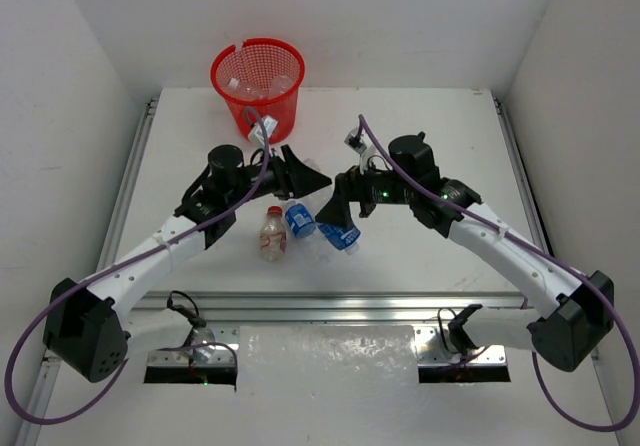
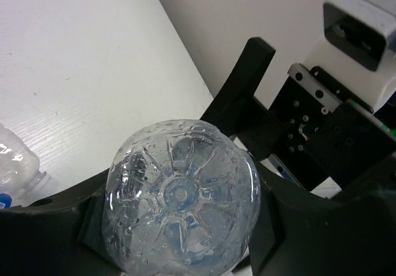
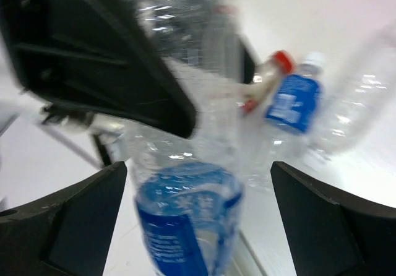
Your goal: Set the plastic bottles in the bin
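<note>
Item: bottle clearance, mid-sequence. Left gripper (image 1: 310, 178): jaws closed on a clear plastic bottle with a petal-moulded base (image 2: 179, 195). In the left wrist view the base faces the camera and is seated between both black fingers. The gripper sits mid-table, near the round red plastic mesh bin (image 1: 285, 106) but not over its rim. Right gripper (image 1: 335, 208): jaws wide, standing to either side of a blue-labelled clear plastic bottle (image 3: 185, 223). The right wrist view is blurred, so contact cannot be told. Loose on the white table (image 1: 420, 256), in a cluster just beside both grippers: a red-capped plastic bottle with a reddish label (image 1: 272, 234), a second blue-labelled bottle (image 1: 299, 219), and further clear bottles, count uncertain. Pale clear shapes inside the bin look like bottles. Step in hand, by judgement: left arm carrying, right arm drawing away after handing over the bottle. Next move calls for the left arm to travel a short way back and to the left until it is above the bin mouth before the jaws part. The right jaws need to stay open and back clear of the bottle.
</note>
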You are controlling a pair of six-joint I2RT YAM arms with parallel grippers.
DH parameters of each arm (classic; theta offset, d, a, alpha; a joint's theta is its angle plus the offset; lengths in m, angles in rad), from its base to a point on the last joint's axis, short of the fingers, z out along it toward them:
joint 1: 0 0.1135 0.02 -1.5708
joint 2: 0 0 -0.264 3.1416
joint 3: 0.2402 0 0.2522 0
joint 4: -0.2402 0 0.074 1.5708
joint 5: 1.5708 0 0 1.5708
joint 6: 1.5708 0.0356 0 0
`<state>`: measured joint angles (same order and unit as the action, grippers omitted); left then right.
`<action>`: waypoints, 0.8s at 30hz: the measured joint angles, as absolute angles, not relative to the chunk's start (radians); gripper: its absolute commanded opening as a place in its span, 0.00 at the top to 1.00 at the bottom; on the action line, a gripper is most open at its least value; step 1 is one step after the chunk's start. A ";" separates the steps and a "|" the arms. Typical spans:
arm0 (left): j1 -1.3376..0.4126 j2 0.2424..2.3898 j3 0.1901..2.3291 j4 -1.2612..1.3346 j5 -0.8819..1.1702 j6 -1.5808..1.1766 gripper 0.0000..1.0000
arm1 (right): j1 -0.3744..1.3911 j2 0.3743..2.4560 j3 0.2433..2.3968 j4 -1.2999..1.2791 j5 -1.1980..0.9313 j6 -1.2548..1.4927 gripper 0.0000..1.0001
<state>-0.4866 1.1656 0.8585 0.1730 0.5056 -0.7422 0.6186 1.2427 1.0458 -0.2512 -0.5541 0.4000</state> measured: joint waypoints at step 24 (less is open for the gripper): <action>-0.102 1.409 1.483 -0.156 0.221 -0.704 1.00 | 0.567 0.866 1.150 -0.542 0.174 0.588 0.01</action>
